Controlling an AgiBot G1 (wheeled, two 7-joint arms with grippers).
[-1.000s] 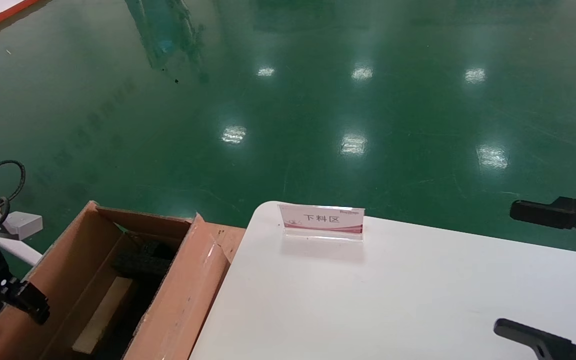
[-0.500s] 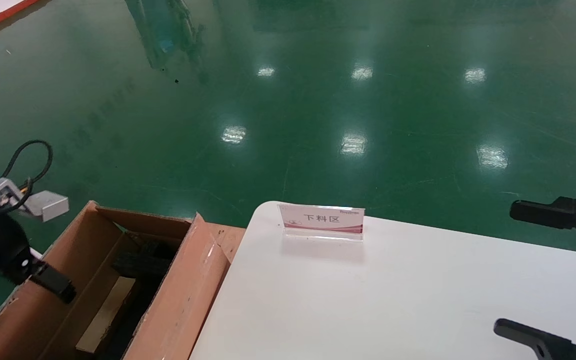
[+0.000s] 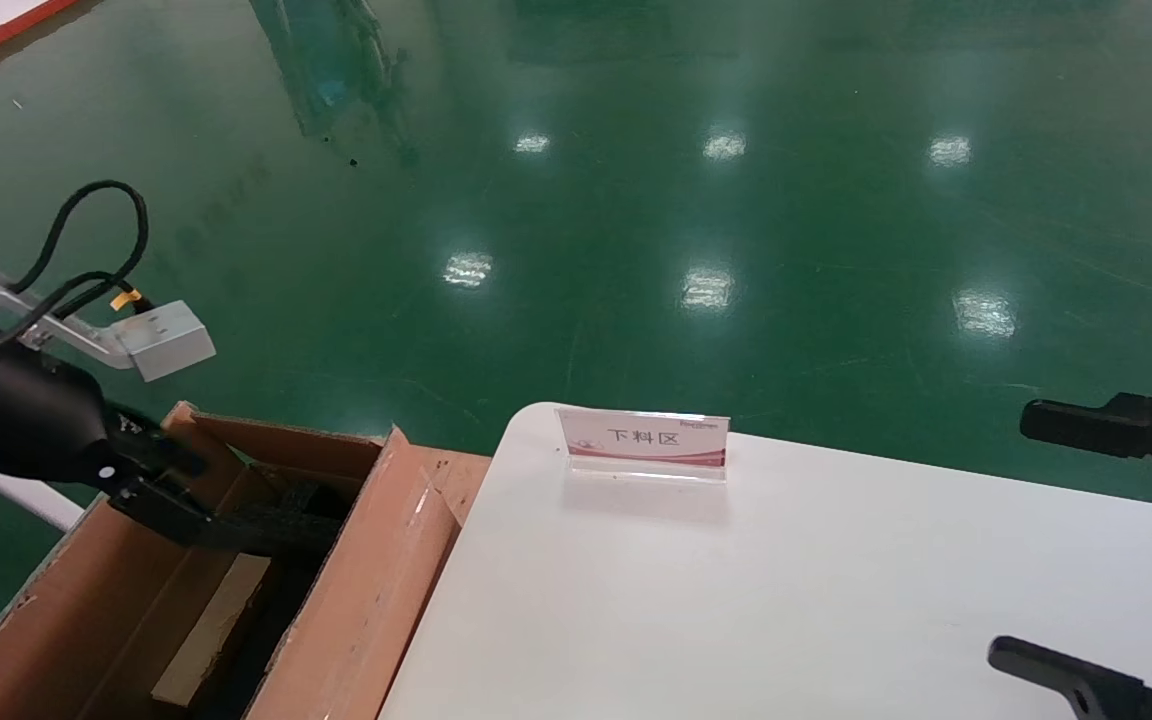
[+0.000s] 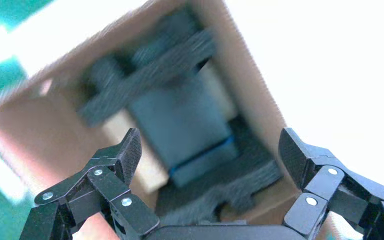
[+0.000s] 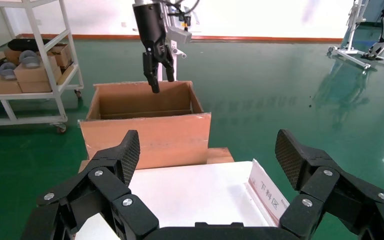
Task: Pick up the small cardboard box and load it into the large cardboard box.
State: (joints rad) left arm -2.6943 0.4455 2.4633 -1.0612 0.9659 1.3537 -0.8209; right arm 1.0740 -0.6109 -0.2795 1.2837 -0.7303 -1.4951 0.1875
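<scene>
Head view: our left gripper (image 3: 191, 500), fingers spread and empty, hangs over the large cardboard box (image 3: 376, 590) beside the table's (image 3: 786, 600) left edge; our right gripper (image 5: 207, 165), fingers spread, waits at its right edge.

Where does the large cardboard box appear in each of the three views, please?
Head view: the large cardboard box sits lower left, beside the white table.
Left wrist view: seen from above, its wall frames black foam.
Right wrist view: centre, beyond the table, its front wall facing.
Shared landmark: the left gripper, open above the box.
</scene>
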